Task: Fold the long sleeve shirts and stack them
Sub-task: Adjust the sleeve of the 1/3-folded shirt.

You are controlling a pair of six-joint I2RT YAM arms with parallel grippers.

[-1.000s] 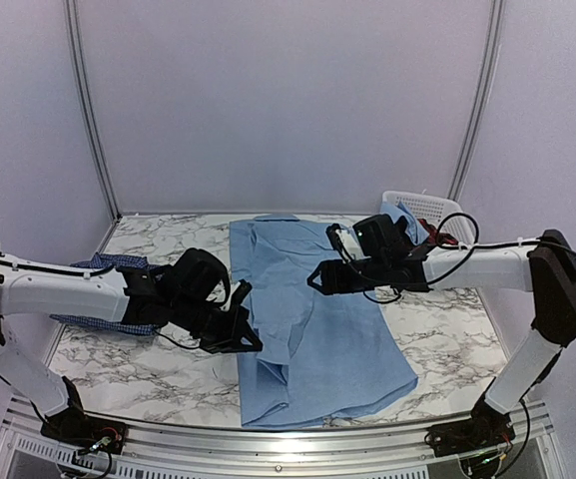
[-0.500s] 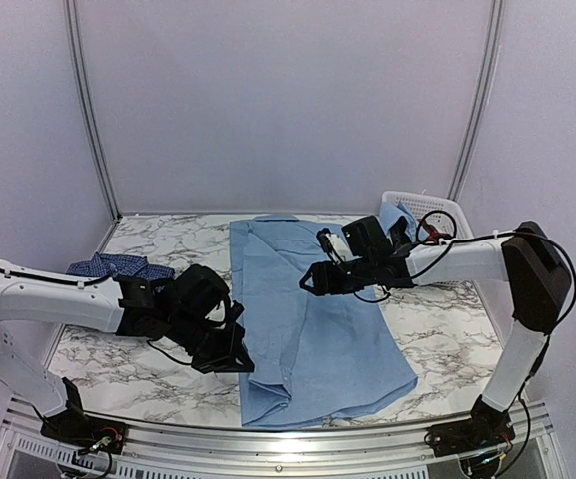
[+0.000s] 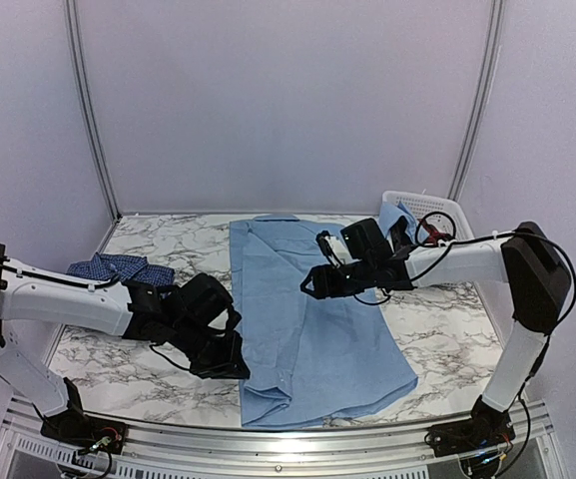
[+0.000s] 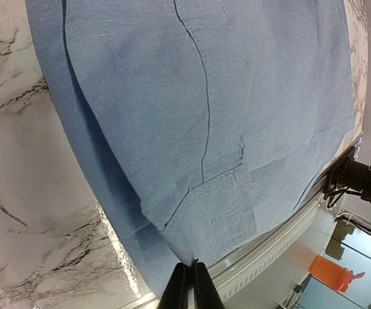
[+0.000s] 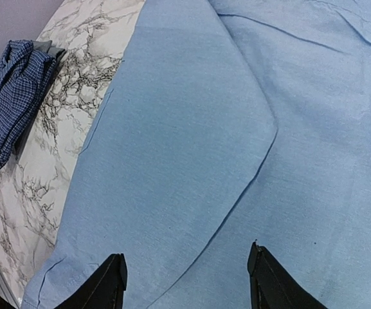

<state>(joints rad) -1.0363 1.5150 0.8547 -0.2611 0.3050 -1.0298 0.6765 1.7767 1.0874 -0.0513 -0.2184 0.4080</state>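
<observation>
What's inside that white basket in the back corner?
A light blue cloth pokes out of the white basket. Something red also shows, partly behind the right arm.

Top view, centre: light blue shirt (image 3: 317, 319), plain, no pattern, with folds reading a darker blue. Left of centre: checked shirt (image 3: 118, 267), dark blue with a fine white check. The table (image 3: 138, 374) is white marble with grey-black veining. Upper right: basket (image 3: 429, 207), white. The left arm (image 3: 63, 297) and right arm (image 3: 477, 261) have white shells and black joints. The left gripper (image 4: 189, 283) and right gripper (image 5: 185, 257) are black. Left wrist view, bottom right: orange object (image 4: 332, 273).
</observation>
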